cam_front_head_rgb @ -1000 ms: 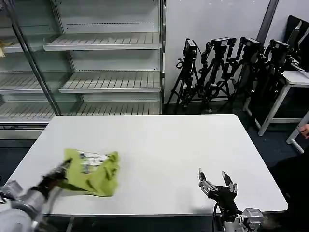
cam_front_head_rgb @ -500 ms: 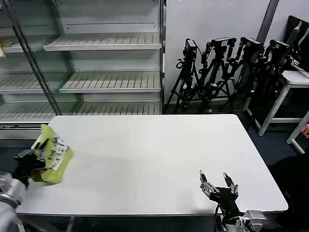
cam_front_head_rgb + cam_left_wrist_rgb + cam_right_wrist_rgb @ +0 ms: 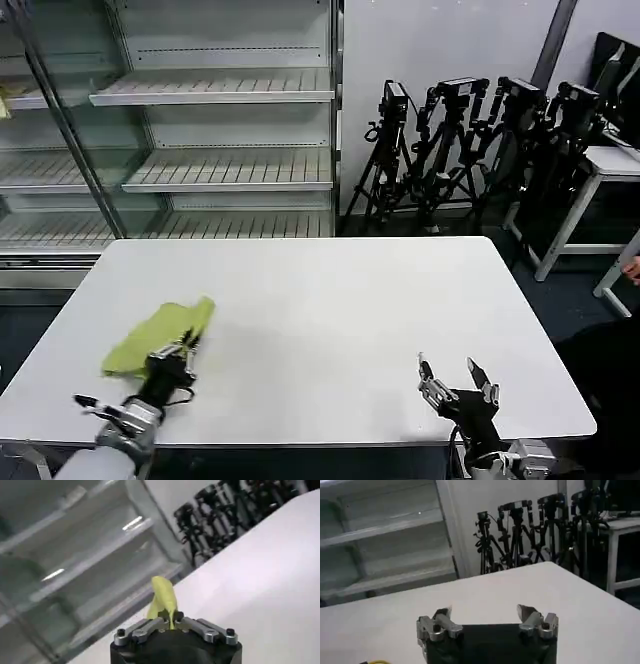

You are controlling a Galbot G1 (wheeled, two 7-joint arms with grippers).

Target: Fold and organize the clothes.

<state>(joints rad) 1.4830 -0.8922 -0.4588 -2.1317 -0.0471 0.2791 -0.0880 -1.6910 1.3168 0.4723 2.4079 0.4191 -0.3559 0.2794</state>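
The clothes are one lime T-shirt (image 3: 160,332), hanging from my left gripper in the air over the left part of the white table (image 3: 330,300), plain side showing. My left gripper (image 3: 178,352) is at the shirt's near right end, shut on a fold of the fabric. In the left wrist view the lime cloth (image 3: 163,597) rises from between the closed jaws of the left gripper (image 3: 172,620). My right gripper (image 3: 455,378) hovers open over the near right part of the table, nothing between its fingers; the right wrist view shows the right gripper (image 3: 485,616) with its jaws spread wide.
Empty metal shelving (image 3: 210,130) stands behind the table on the left. Several black tripods with cameras (image 3: 470,140) line the back wall on the right. A white side table (image 3: 600,170) is at the far right.
The left gripper swung the T-shirt out past the table's left edge, then back over the left of the table, where it now swings from the gripper, plain side showing. The right arm barely moved.
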